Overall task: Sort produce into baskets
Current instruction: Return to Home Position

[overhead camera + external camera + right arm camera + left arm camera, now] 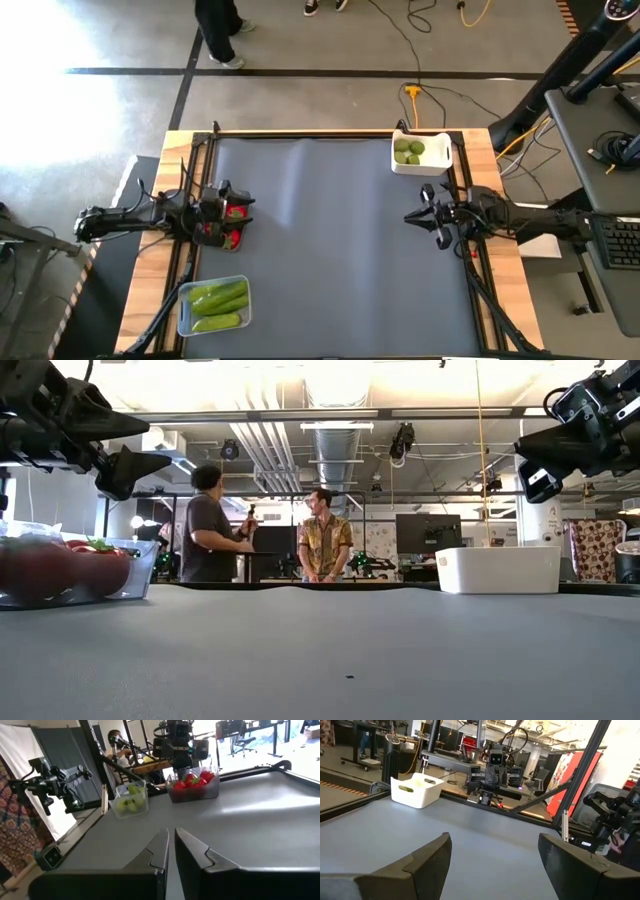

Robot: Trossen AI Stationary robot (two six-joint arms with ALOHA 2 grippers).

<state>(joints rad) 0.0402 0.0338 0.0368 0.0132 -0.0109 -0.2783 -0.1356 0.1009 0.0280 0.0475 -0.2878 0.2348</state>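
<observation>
Several round red pieces with green tops lie in a small tray (226,236) at the table's left edge; the tray also shows in the low view (60,570) and the right wrist view (192,785). Long green pieces lie in a clear tub (213,305) at the near left. Lime-green balls lie in a white box (420,152) at the far right. My left gripper (242,207) hangs open and empty just above the red tray, pointing toward the table's right (495,850). My right gripper (410,216) is shut and empty above the table's right side (171,840).
The dark mat (330,250) between the two arms is bare. Two people (270,535) stand in the room beyond the table's far edge. Arm frames run along the table's left and right edges.
</observation>
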